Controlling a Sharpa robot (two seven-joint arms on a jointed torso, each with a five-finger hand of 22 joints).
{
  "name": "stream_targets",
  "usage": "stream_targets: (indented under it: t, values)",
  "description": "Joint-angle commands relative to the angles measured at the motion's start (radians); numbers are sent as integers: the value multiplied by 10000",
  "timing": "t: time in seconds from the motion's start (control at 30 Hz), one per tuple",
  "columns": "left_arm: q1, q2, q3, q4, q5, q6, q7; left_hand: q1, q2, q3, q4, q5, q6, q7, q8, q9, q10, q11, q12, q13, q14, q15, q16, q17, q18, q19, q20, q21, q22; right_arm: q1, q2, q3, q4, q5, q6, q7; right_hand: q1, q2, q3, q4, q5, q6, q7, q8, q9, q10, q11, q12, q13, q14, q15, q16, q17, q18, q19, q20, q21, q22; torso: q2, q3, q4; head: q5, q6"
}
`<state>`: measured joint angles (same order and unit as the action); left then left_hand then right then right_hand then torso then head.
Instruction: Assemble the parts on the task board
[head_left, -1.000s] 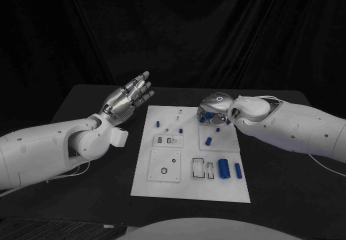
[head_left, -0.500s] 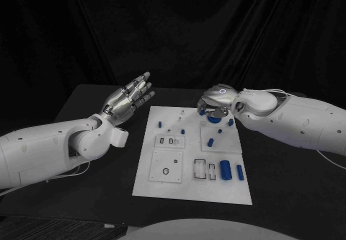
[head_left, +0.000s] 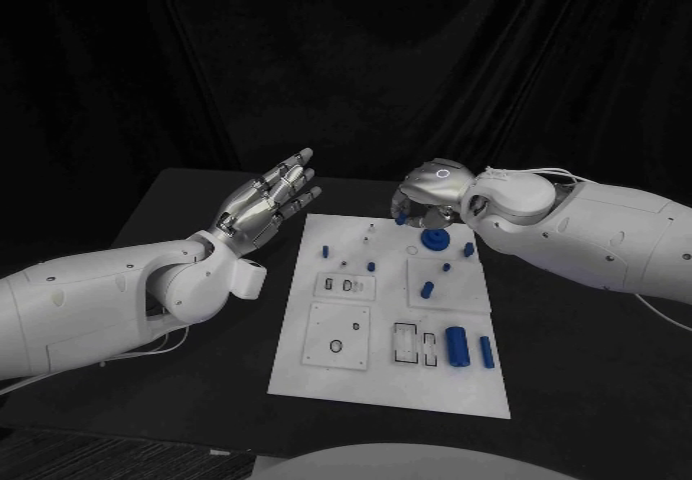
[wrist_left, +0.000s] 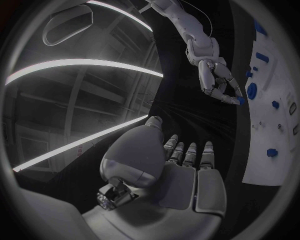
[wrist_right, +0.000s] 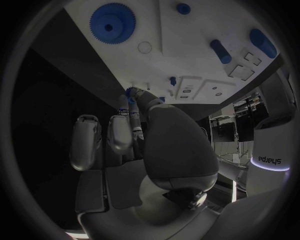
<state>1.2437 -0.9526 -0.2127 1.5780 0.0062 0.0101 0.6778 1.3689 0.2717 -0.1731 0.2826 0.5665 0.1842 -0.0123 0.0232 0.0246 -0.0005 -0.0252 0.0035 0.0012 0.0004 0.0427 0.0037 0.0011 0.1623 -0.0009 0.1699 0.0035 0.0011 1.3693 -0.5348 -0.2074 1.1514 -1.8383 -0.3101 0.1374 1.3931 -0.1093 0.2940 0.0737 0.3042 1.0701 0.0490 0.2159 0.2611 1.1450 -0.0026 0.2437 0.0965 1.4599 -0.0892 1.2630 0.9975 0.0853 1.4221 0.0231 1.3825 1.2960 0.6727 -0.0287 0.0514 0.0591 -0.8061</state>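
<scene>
The task board (head_left: 389, 330), a white plate, lies mid-bench on the black bench (head_left: 188, 210), carrying a blue gear (head_left: 434, 238) near its far edge and blue cylinders (head_left: 457, 346) nearer the robot. The right hand (head_left: 428, 196) hovers over the far edge, pinching a small blue part (wrist_right: 130, 92) at its fingertips. The left hand (head_left: 270, 200) is raised beside the board, fingers extended and holding nothing.

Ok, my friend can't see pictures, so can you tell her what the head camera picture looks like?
A white task board lies on a black table with small blue parts on it. The robot's right hand hangs over the board's far end, just above a blue gear and seems to pinch something small and blue. The left hand is raised beside the board, fingers apart, holding nothing.
</scene>
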Motion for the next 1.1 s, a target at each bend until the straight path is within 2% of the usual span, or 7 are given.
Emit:
stream_targets:
  t: [0.03, 0.27, 0.3, 0.43, 0.63, 0.77, 1.1]
  values:
    - [73, 57, 10, 32, -10, -65, 807, 105, 20, 55, -6, 40, 53, 57, 36, 19, 5, 46, -35, -12, -4, -90, -37, -11, 166, 9, 9, -35, -11, 44, 67, 5, -103, -87, 197, -347, -118, -10, 1, 74, -43, -28, -38, -18, 986, 42, 20, -67, -19, 300, -26, 31, 2, -193, 79, -26, 41, 22, 148, -71, 116, -26, -2]
    - [126, 68, 10, 17, -10, -190, 920, 118, -34, 18, 60, 12, 109, 110, 40, 22, 5, 98, -35, -12, -4, -309, -37, -11, 180, 9, -194, -35, -11, 59, 327, 5, -382, -87, 168, -392, -131, -8, 11, 86, -25, -60, -33, -42, 1001, 32, 26, -101, -24, 302, -23, 51, 30, -195, 81, -25, 51, 39, 332, -106, 302, -199, 120]
    - [130, 67, 10, 11, -10, -210, 935, 116, -35, 16, 63, 12, 115, 111, 41, 23, 5, 97, -35, -12, -4, -313, -37, -11, 181, 9, -202, -35, -11, 58, 373, 5, -435, -87, 164, -406, -129, -9, 16, 86, -12, -74, -30, -53, 1006, 32, 27, -111, -25, 303, -22, 59, 41, -199, 90, -24, 65, 59, 352, -122, 350, -248, 128]
    - [139, 70, 10, -12, -10, -250, 967, 93, -35, -6, 70, 0, 117, 111, 39, 22, 5, 98, -35, -12, -4, -342, -37, -11, 191, 9, -315, -35, -11, 44, 539, 5, -659, -87, 139, -456, -113, -11, 37, 75, 28, -102, -19, -76, 1021, 35, 31, -138, -27, 299, -19, 65, 45, -195, 78, -23, 58, 52, 401, -148, 436, -329, 144]
    - [144, 92, 10, -39, -10, -281, 1000, 86, -33, -13, 70, 2, 122, 105, 39, 22, 5, 90, -35, -12, -4, -336, -37, -11, 196, 9, -376, -35, -11, -7, 758, 4, -985, -86, 46, -489, -107, -21, 49, 68, 49, -134, 3, -103, 1032, 36, 49, -163, -29, 292, -12, 67, 43, -196, 75, -19, 63, 61, 493, -163, 512, -404, 177]
    - [145, 113, 10, -64, -10, -352, 1052, 69, -36, -37, 70, -1, 119, 81, 36, 21, 5, 87, -35, -12, -4, -387, -37, -11, 168, 9, -567, -35, -11, -40, 889, 4, -1176, -86, -111, -490, -109, -37, 53, 65, 55, -159, 18, -125, 1039, 32, 62, -184, -31, 288, -4, 72, 50, -195, 67, -15, 59, 58, 532, -165, 556, -445, 185]
    - [146, 101, 10, -87, -10, -321, 1035, 66, -36, -41, 71, 0, 112, 74, 35, 20, 5, 87, -35, -12, -4, -398, -37, -11, 156, 9, -596, -35, -11, -70, 967, 4, -1279, -86, -21, -512, -89, -53, 82, 47, 52, -218, 42, -177, 1056, 8, 82, -243, -37, 267, 16, 66, 36, -186, 35, 0, 34, 32, 556, -173, 595, -470, 157]
